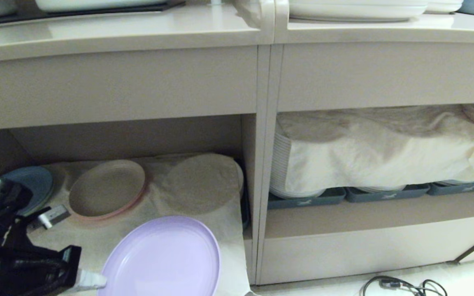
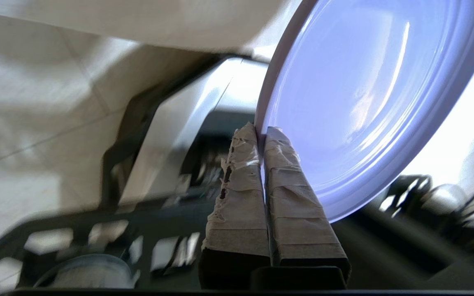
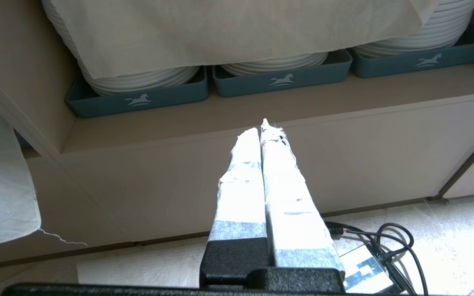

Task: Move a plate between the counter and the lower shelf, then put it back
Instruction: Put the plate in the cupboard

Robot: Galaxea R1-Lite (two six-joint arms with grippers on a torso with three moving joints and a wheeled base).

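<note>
Lilac and closest to the head camera, the plate hangs at the front of the lower shelf, out over the wrinkled white cloth that drapes down past the shelf's front edge. Its left rim is pinched by the left gripper, whose taped fingers are closed tight on the rim in the left wrist view, one on each face of the plate.

Across the top runs the counter, with a white dish partly in sight on it. Under it, to the right of the divider, the wider compartment holds a big cloth cover thrown over stacks of white plates standing in grey-blue trays side by side.

Deeper in the lower shelf a beige plate with a pink rim lies flat on the cloth, and a blue plate sits to its left, partly hidden by the black arm. A round shape under the cloth bulges to the right of the beige plate.

Held well above the floor, the right gripper points at the cabinet's base panel, its fingers pressed together on nothing. Black cables curl on the pale floor below it.
</note>
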